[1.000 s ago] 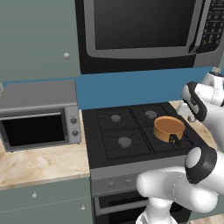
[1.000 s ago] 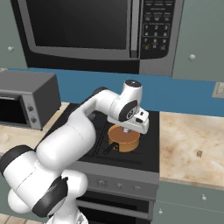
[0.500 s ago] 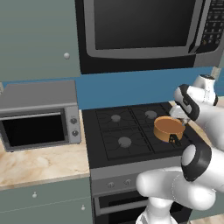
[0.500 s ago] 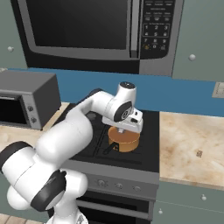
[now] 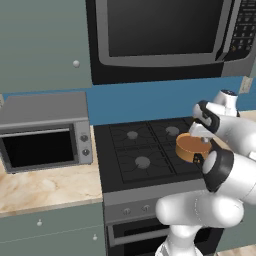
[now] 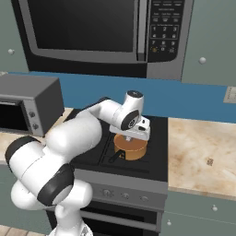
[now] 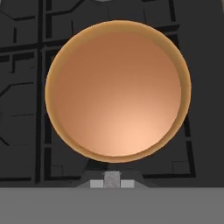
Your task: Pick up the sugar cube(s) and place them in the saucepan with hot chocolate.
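Pincer (image 6: 136, 136) hovering directly above saucepan (image 7: 117, 89).
Jaw state cannot be determined. The round, shallow, orange-copper saucepan, showing a smooth flat brown surface, is sitting on the black stove (image 6: 154, 159) grate at the front right burner. No legible writing is showing on the saucepan.

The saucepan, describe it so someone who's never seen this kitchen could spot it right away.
Find the black stove under the big built-in microwave. On its front right burner, directly beneath the gripper, sits the saucepan. It is the one small round orange-copper pan with a flat brown surface, on otherwise dark grates.
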